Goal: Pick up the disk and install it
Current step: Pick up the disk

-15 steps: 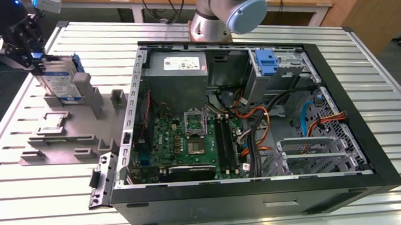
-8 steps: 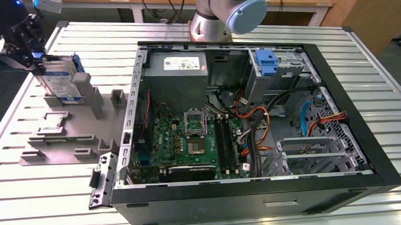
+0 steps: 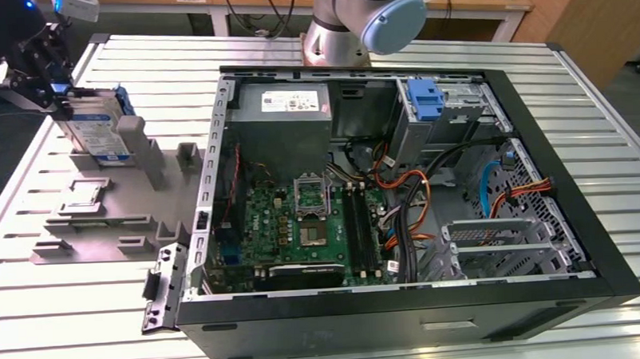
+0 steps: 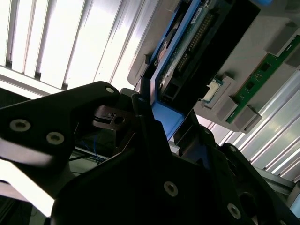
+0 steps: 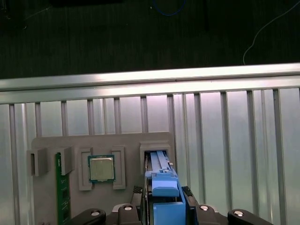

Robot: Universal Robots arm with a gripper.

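Pinching one blue-railed disk point(image 3: 100, 127) upright, the lone gripper point(image 3: 64, 86) stands at one grey holder point(image 3: 119, 222) with one processor point(image 5: 101, 168), one memory stick point(image 5: 62, 187), beside one computer case point(image 3: 410, 308).

My arm point(image 3: 362, 22) stretches from its base to the exterior view's far left, wrist tilted downward, jaws closed on the disk point(image 5: 164, 187) edge.

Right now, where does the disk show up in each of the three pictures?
Exterior view: the disk stands on edge in the grey fixture, at the exterior view's left, outside the computer case.
Second wrist view: the disk is edge-on, circuit side showing, against the fixture.
First wrist view: its blue rail sits in the slot beside the processor.
Shared landmark: the grey fixture.
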